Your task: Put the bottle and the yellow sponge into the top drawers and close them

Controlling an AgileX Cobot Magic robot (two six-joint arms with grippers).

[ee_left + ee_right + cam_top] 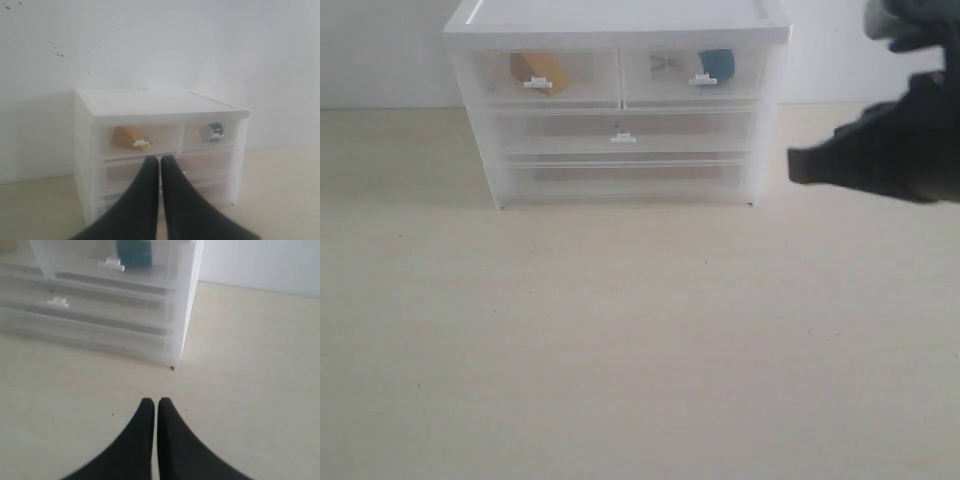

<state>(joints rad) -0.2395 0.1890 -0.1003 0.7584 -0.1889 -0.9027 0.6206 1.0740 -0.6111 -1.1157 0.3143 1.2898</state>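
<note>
The yellow sponge (539, 70) (128, 137) lies inside the shut top left drawer (542, 82). Inside the shut top right drawer (695, 80) lies the bottle (716, 64) (212, 131) (134, 252), its teal label showing through the plastic. My right gripper (798, 166) (155, 401) hangs shut and empty above the table, to the right of the cabinet and apart from it. My left gripper (160, 159) is shut and empty, some way in front of the cabinet; the exterior view does not show it.
The white cabinet (620, 20) stands at the back of the beige table (620, 340) against a white wall. Two wider drawers (623, 137) below the top ones are shut. The right arm (910, 130) fills the right edge of the exterior view.
</note>
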